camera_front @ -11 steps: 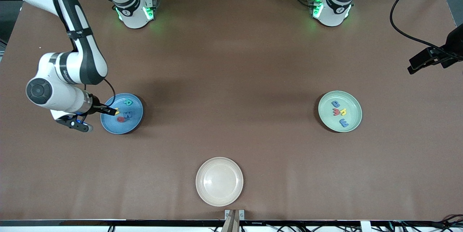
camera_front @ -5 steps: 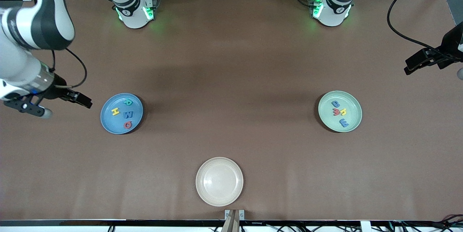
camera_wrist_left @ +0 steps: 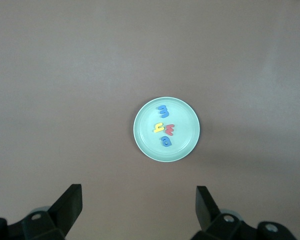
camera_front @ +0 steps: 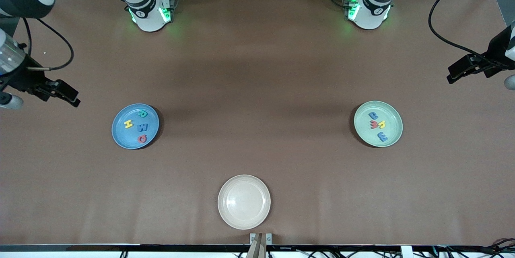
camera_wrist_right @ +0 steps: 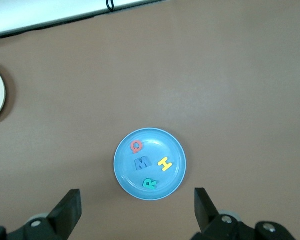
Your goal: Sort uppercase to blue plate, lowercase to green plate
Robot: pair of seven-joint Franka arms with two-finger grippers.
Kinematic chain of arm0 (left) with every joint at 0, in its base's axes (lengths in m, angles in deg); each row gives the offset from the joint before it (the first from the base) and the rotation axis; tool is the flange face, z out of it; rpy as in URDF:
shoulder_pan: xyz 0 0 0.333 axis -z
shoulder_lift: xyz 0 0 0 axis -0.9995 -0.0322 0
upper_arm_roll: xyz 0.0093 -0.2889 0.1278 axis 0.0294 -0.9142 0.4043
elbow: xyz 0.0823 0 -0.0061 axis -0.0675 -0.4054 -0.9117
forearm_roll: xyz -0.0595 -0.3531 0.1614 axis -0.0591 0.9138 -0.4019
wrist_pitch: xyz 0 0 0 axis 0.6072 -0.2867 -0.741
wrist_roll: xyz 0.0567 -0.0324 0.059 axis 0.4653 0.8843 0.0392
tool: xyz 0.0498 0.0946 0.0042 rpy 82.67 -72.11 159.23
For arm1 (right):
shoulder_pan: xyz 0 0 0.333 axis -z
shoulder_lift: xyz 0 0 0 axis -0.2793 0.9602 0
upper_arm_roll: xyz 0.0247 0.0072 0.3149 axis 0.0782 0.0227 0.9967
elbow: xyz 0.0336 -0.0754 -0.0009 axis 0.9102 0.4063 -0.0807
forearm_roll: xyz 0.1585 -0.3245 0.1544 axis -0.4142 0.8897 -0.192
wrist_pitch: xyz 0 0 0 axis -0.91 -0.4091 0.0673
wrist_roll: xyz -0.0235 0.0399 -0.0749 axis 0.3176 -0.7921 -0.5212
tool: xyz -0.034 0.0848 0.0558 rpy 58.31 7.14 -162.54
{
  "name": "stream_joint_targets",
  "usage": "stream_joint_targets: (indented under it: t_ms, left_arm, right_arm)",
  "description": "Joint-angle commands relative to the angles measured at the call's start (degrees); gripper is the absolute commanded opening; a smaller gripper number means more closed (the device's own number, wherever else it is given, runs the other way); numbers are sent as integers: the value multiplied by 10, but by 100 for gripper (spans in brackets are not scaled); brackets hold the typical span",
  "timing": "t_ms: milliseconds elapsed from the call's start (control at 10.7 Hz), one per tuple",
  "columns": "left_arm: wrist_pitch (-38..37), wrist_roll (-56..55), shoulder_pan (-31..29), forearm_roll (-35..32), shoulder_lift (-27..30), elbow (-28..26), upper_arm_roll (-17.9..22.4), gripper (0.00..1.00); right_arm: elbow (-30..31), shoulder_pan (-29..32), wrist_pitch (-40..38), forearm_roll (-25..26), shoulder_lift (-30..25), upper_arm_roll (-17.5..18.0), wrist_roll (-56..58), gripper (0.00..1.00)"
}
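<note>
- Brown covering spans the whole worktop (camera_front: 257, 89), which carries three plates.
- At the right arm's end, the right end effector (camera_front: 60, 93) hangs above bare worktop beside the blue plate (camera_front: 120, 137), fingers spread wide and holding nothing.
- That plate holds all four uppercase (camera_front: 136, 126) pieces: yellow H, green R, blue W, red Q.
- Nearest the front camera sits a cream plate (camera_front: 244, 219) with nothing in it.
- On the green plate (camera_front: 392, 135) lie the four lowercase (camera_front: 378, 126) pieces.
- Above the worktop near it, the left end effector (camera_front: 468, 71) waits, fingers wide apart and empty.
- Sorting looks finished; no pick seems needed, only parking both arms.
</note>
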Motion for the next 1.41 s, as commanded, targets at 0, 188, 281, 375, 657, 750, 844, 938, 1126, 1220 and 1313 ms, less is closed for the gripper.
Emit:
stream_joint_targets:
  t_ms: [0, 188, 281, 375, 657, 750, 844, 938, 1126, 1220, 1313]
  left_arm:
    - [-1, -8, -6, 9, -2, 9, -5, 100]
    - [-1, -7, -6, 9, -2, 9, -5, 100]
    - [-1, -7, -6, 9, -3, 8, -5, 100]
    - [-1, -8, -5, 9, -2, 8, -6, 100]
    - [-1, -7, -6, 8, -2, 8, -6, 100]
    - [-1, -7, -6, 7, -1, 8, -6, 100]
    - [-2, -6, -6, 7, 0, 7, -7, 100]
    - [-4, -6, -6, 7, 1, 7, -9, 100]
    - [-12, -2, -8, 7, 1, 5, -10, 100]
    - [-29, 1, -9, 8, 1, 2, -10, 100]
    - [-43, 5, -10, 8, 2, -5, -11, 100]
  right_arm:
    - [-36, 17, -52, -8, -5, 11, 33, 100]
    - [-44, 17, -66, -9, -5, 10, 34, 100]
    - [-44, 17, -71, -6, -5, 10, 37, 100]
    - [-45, 17, -80, -5, -5, 10, 46, 100]
    - [-47, 16, -116, -5, -4, 11, 65, 100]
    - [-49, 16, -125, -8, -4, 11, 68, 100]
    - [-58, 16, -137, -10, -4, 12, 69, 100]
    - [-63, 16, -145, -12, -4, 12, 69, 100]
    - [-74, 15, -162, -14, -4, 12, 69, 100]
    - [-78, 15, -169, -15, -4, 13, 69, 100]
    - [-78, 13, -175, -15, -4, 13, 69, 100]
